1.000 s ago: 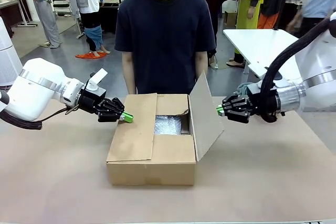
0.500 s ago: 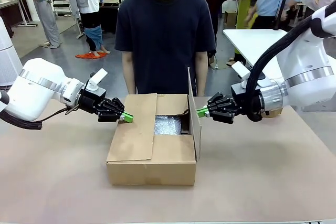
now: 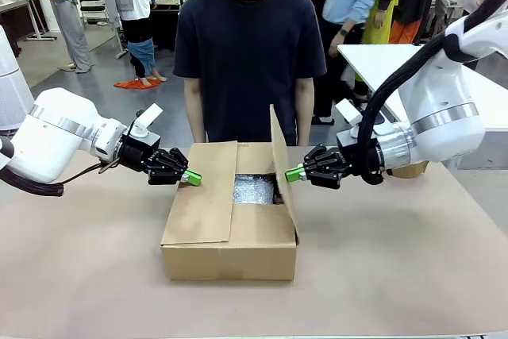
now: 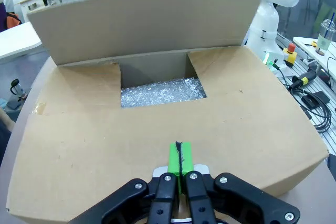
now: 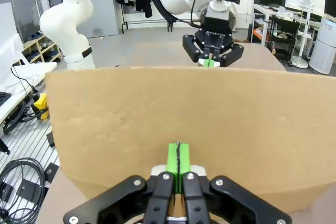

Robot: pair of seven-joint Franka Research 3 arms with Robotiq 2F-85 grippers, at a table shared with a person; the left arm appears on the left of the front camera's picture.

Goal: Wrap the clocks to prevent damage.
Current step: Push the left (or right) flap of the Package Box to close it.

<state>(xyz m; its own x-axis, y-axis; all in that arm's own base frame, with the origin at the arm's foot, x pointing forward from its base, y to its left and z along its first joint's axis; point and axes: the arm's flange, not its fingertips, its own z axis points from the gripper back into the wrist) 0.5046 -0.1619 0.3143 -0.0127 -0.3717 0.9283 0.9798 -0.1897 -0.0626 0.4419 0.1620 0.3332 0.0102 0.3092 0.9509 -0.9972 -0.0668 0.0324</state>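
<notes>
Right flap (image 3: pixel 279 152): pushed up from its outward lean toward 3 o'clock a second ago; it now stands almost upright along the box's 3 o'clock edge.
Right gripper (image 3: pixel 292 174): has come in from 3 o'clock with the flap. Its jaws are clenched with nothing between them, and the green tips sit against the flap's outer face, seen close in the right wrist view (image 5: pixel 178 157).
Left gripper (image 3: pixel 193 178): unmoved since a second ago, at the box's 9 o'clock side. Its jaws are clenched and hold nothing, with the tips over the left flap's outer edge (image 4: pixel 179 156). Whether they touch the cardboard cannot be told.
Left flap (image 3: pixel 202 200): folded down flat over the 9 o'clock half of the top.
Cardboard box (image 3: pixel 230 253): at the middle of the table (image 3: pixel 397 275), its top partly closed, with an opening toward 3 o'clock.
Bubble wrap (image 3: pixel 254 189): inside the box, showing through the opening (image 4: pixel 163 92). Whatever it covers cannot be made out.
Person (image 3: pixel 246 53): stands at 12 o'clock, just behind the box, arms hanging down.
</notes>
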